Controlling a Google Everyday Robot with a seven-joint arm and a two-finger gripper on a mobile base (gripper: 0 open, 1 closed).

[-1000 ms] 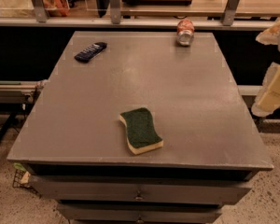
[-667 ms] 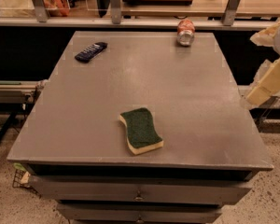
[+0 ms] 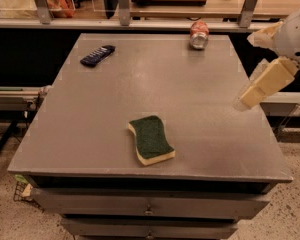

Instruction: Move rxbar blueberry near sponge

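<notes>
Navy-blue flat wrapped rxbar blueberry (image 3: 97,55) lies far-left on the grey metal surface (image 3: 90,134), well apart from the green-topped yellow sponge (image 3: 151,139). The cream pincer (image 3: 260,76) hovers over the right edge, probably before reaching; it is spread wide.

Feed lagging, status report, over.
Gripper over table right edge, far from bar. Rxbar blueberry far-left corner, sponge near front. Can far back, not between them.

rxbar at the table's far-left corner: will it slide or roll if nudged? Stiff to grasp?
Likely slides, not rolls: the rxbar blueberry lies flat on the smooth table. Thin and low, so probably awkward to pinch; wrapper may be slick. The gripper hangs off the table's right edge.
</notes>
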